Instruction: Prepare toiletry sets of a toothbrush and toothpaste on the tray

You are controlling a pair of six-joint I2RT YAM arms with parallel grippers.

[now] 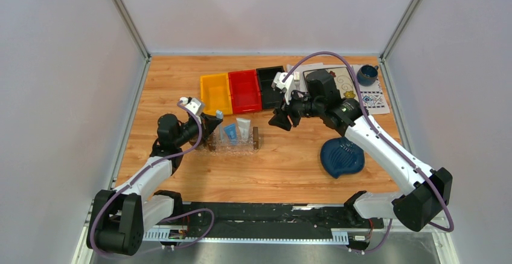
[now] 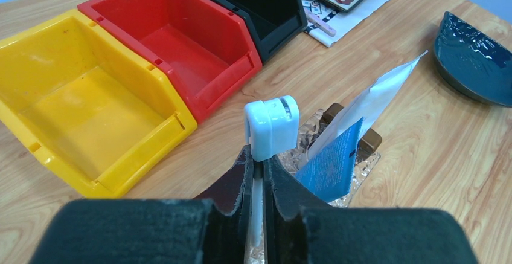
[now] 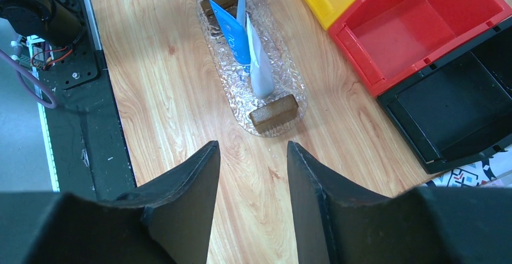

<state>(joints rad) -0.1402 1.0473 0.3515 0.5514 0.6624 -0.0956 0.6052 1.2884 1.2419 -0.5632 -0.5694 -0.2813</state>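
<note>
left gripper (image 2: 258, 159) pinching toothbrush (image 2: 272, 126) at tray (image 3: 236, 98) end
i see its long axis run across the fingers, head poking above the tips; right gripper (image 3: 252, 155) spread, empty, well apart.

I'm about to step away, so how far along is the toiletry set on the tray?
Done: the blue tube and white tube sit in the tray. In hand: the left gripper pinches the toothbrush over the tray's end, not yet released. Left: setting it down. The right gripper hangs open, empty.
</note>
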